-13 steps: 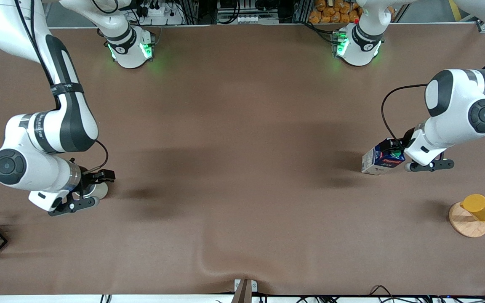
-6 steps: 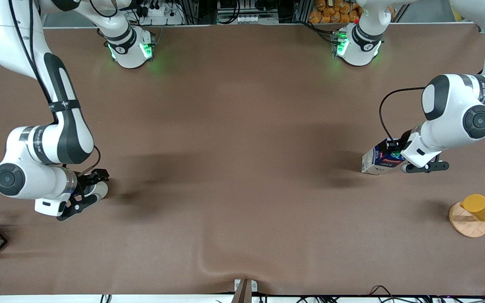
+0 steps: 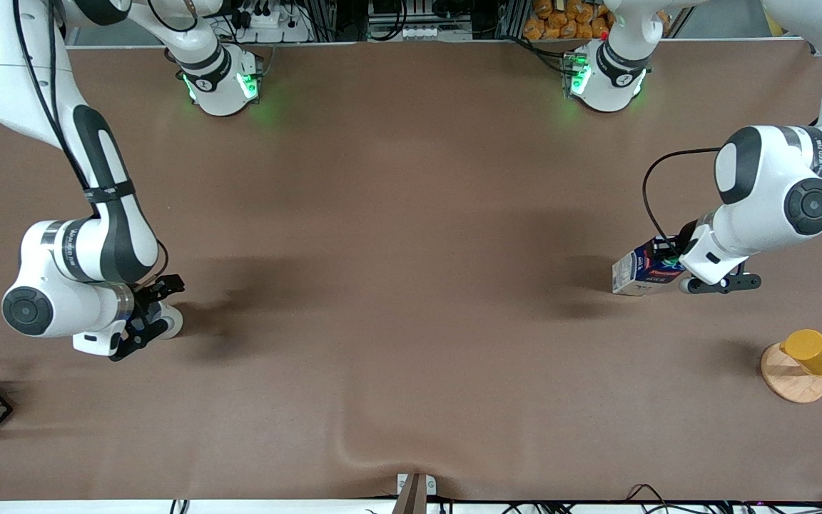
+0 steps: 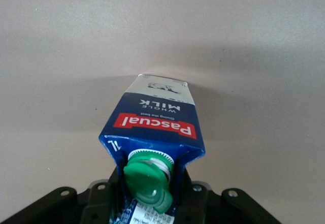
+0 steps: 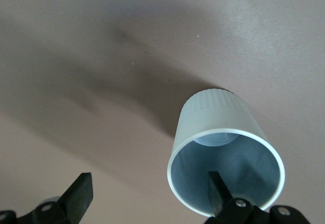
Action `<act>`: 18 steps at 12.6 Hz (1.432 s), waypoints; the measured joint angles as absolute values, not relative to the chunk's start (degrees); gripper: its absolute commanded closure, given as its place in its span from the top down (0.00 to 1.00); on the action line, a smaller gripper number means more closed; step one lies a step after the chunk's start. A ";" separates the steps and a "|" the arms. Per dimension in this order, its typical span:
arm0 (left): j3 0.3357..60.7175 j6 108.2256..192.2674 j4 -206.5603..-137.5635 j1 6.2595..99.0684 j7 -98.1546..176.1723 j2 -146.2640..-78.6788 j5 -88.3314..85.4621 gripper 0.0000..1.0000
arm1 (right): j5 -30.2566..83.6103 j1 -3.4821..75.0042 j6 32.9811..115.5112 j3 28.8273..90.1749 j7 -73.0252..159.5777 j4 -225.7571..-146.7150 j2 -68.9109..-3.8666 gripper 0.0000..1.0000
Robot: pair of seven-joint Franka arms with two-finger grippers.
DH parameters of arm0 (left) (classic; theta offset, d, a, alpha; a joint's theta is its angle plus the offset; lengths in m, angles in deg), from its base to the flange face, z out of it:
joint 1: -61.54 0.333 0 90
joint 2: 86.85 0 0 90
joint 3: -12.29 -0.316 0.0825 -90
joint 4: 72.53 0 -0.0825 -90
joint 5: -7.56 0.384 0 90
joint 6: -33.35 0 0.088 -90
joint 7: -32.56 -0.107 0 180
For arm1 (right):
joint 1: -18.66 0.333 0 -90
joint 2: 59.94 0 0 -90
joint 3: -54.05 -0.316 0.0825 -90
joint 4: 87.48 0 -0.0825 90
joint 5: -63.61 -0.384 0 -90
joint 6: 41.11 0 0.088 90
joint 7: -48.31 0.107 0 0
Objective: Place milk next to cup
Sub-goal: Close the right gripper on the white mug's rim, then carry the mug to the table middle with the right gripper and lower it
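Brown table [image 3: 411, 285]: left jaws clamp the milk [image 4: 155, 125]; right jaws open astride cup [image 5: 223, 150] rim.

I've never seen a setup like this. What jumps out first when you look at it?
Two big white arms bend over a brown table. At the left arm's end, the left hand is shut on the top of a blue milk carton with a green cap. At the right arm's end, the right hand stands open at a pale cup, one finger inside its rim. A yellow cup on a wooden disc sits nearer the front camera than the milk.
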State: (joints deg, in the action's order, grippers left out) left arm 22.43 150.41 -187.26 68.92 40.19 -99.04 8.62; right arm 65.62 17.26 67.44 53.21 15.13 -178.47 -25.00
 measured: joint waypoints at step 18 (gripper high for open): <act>27.05 136.19 -174.10 68.56 41.29 -93.97 8.62 0.38 | 65.73 22.82 71.43 51.30 8.26 -168.98 -22.89 0.00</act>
